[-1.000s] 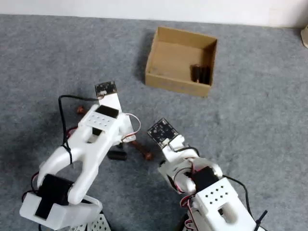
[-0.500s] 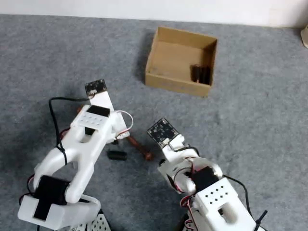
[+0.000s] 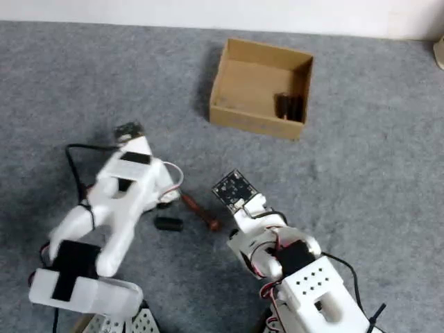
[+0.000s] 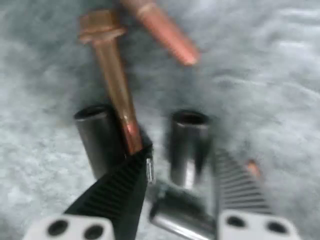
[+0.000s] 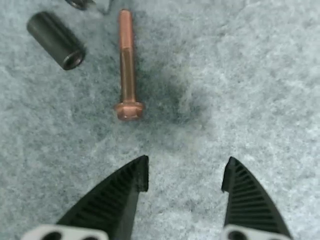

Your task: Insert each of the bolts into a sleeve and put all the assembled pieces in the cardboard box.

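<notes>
Two claws, both spread open, nothing gripped. High view: brown cardboard box [image 3: 250, 119] at upper centre, dark sleeve pieces [image 3: 290, 106] standing against its right inside wall. Long copper-coloured hex-head bolt [image 3: 200, 211] lies on the grey carpet [image 3: 374, 159] at mid-frame, between the two white arms. Short black tube sleeve [image 3: 168, 223] lies just left of it, near but apart.

Key relation, right wrist view: right claw [image 5: 187, 167] hangs over bare carpet. The bolt [image 5: 126, 65] is ahead of one finger, outside the gap. Its long axis runs away from the claw, head end nearest, threaded end far. The black sleeve [image 5: 55, 32] lies beyond, off to the bolt's side, axis slanted. Judgement: the right arm looks better placed for this bolt and needs a sideways shift plus a forward reach, jaws crossing the shank.

Left wrist view, blurred: left claw [image 4: 182, 155] is open with a dark metal sleeve [image 4: 187, 142], seemingly upright, in the gap; contact unclear. A second upright sleeve [image 4: 97, 140] stands outside one finger with another copper bolt [image 4: 112, 75] running past it. A third bolt [image 4: 160, 30] lies farther off.

Writing: no readable label on the box or parts.
</notes>
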You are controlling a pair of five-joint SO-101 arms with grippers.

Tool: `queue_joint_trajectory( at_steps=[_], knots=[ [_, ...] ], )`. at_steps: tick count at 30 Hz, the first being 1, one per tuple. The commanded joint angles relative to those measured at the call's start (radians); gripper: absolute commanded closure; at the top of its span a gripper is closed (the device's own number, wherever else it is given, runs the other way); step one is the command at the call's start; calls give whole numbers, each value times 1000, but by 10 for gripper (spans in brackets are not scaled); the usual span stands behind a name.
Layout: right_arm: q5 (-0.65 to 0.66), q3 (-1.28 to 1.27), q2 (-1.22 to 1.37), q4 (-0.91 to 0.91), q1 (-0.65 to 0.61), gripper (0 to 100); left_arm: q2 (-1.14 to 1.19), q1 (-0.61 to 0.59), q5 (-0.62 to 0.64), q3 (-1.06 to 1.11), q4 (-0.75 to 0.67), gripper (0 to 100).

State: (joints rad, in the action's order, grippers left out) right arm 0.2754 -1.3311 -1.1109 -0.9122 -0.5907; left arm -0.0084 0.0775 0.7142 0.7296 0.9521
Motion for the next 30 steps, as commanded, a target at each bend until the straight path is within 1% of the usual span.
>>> queue_joint_trajectory(
  at_steps=[1, 9, 15, 19, 20, 23, 25, 28, 30],
  knots=[
    [0, 4, -7, 18, 8, 778, 47, -8, 2, -42, -12, 704],
    [0, 4, -7, 18, 8, 778, 64, -13, 2, -59, -17, 808],
    [0, 4, -7, 18, 10, 778, 58, -12, 2, -59, -15, 863],
    [0, 4, -7, 18, 10, 778, 56, -7, 2, -59, -14, 993],
    [0, 4, -7, 18, 10, 778, 56, -4, 2, -59, -12, 998],
    [0, 4, -7, 18, 10, 778, 56, 45, 2, -56, 5, 996],
    [0, 4, -7, 18, 10, 778, 56, 101, 0, -59, 58, 996],
    [0, 4, -8, 18, 12, 778, 56, 231, -12, -58, 133, 996],
    [0, 4, -8, 18, 12, 778, 56, 328, -84, -58, 192, 996]
  ],
)
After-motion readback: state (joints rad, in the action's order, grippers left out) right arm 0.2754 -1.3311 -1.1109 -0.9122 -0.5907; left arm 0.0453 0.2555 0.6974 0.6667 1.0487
